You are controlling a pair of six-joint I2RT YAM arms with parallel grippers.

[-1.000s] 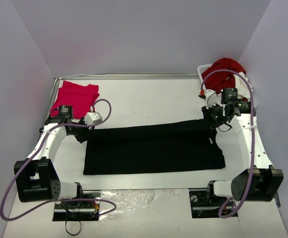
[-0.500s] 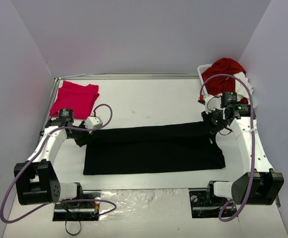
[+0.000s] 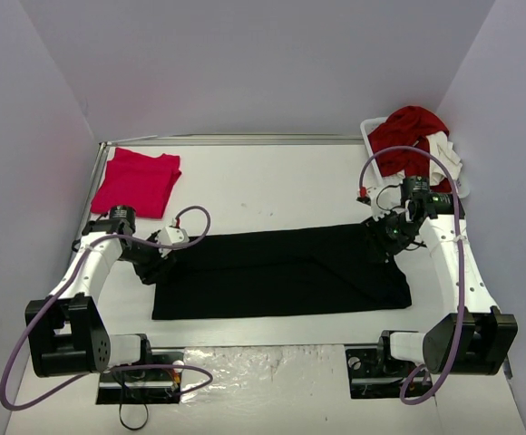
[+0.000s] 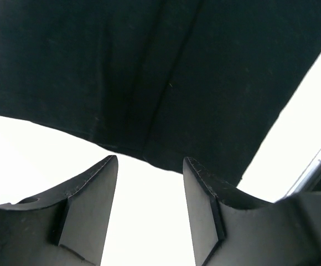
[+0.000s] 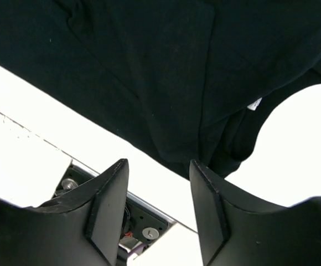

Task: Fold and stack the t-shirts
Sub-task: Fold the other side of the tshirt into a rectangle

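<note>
The black t-shirt (image 3: pixel 281 272) lies flat mid-table as a long folded band, also filling the top of the left wrist view (image 4: pixel 149 72) and the right wrist view (image 5: pixel 166 72). My left gripper (image 3: pixel 157 265) stands open at the shirt's left end, its fingers (image 4: pixel 88 205) over bare table just off the cloth's edge. At the shirt's right end, by the collar, my right gripper (image 3: pixel 386 232) is open with nothing between its fingers (image 5: pixel 108 210). The pink-red t-shirt (image 3: pixel 136 179) rests folded at the back left.
A white basket (image 3: pixel 370 132) at the back right holds dark red cloth (image 3: pixel 406 134) and some white cloth. Purple-grey walls close in three sides. The arms' bases and a metal mount plate (image 5: pixel 144 221) sit at the near edge.
Both grippers have opened and let go of the black shirt's far edge. That edge has come down toward me and now lies on the table, and both wrists have lowered.
</note>
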